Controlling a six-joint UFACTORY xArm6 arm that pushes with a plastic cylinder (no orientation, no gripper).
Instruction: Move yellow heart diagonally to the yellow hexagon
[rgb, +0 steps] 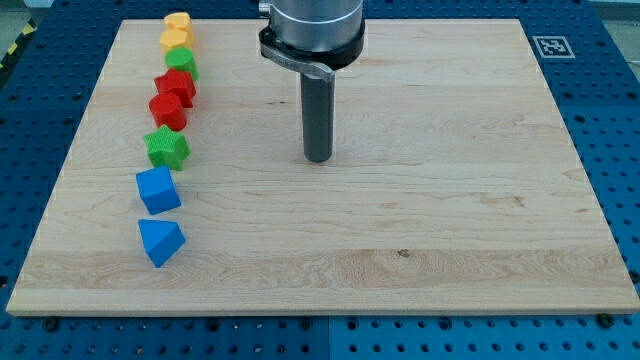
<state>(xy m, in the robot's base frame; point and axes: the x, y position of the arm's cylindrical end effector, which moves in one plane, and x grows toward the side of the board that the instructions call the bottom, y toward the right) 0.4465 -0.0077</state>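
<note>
So my tip (317, 158) sat out on bare counter (450, 200), well right of the block column. No end effector here, just the rod, touching nothing. The yellow heart (178, 22) was at the view's top left, pressed against the yellow hexagon (176, 40) right below it, with a green block (183, 64) next down.

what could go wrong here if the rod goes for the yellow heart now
1. The yellow heart touches the yellow hexagon in a tight column at the view's left, so a push could drag the hexagon along too.
2. The green block sits right below the hexagon and may get shoved.
3. The heart lies near the board top edge; my tip, far to its right, could knock it off coming in.
</note>
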